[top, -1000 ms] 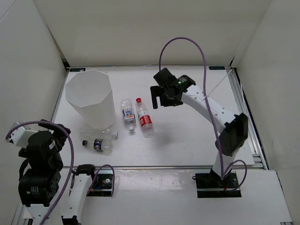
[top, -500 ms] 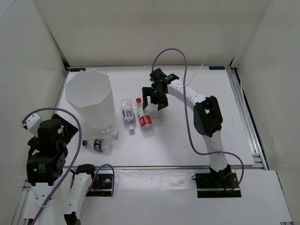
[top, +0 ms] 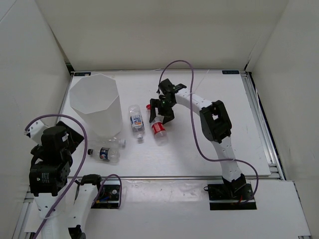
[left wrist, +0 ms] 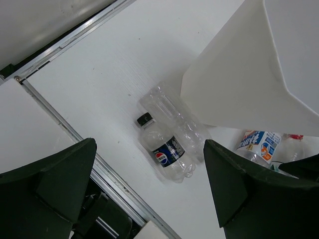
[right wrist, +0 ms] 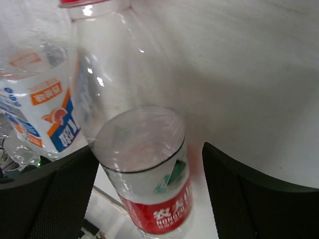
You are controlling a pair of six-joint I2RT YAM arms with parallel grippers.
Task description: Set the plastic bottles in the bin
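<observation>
Four small clear plastic bottles lie on their sides on the table, all outside the bin. Seen from above, the flat, matte white table (top: 209,149) carries the bin (top: 97,117) toward its 10 o'clock corner. The bin is tall, white, thin-walled, many-sided and slightly tapered, with its mouth facing up.

The left gripper (left wrist: 150,144) is raised at the table's 8 o'clock edge, its dark fingers spread wide with nothing between them. The right gripper (top: 160,112) is down near the table's middle. Its jaws stand apart astride the neck end of the red-label bottle (top: 159,131), one finger close against it and a gap showing at the other.

Just beside that bottle, at its 9 o'clock, lies the crinkled blue-white-label bottle (top: 136,122). At 6 o'clock of the bin, close to its foot, lies the plain bottle (top: 117,143). The dark-blue-label bottle (top: 104,154), black-capped, lies just beside it.
</observation>
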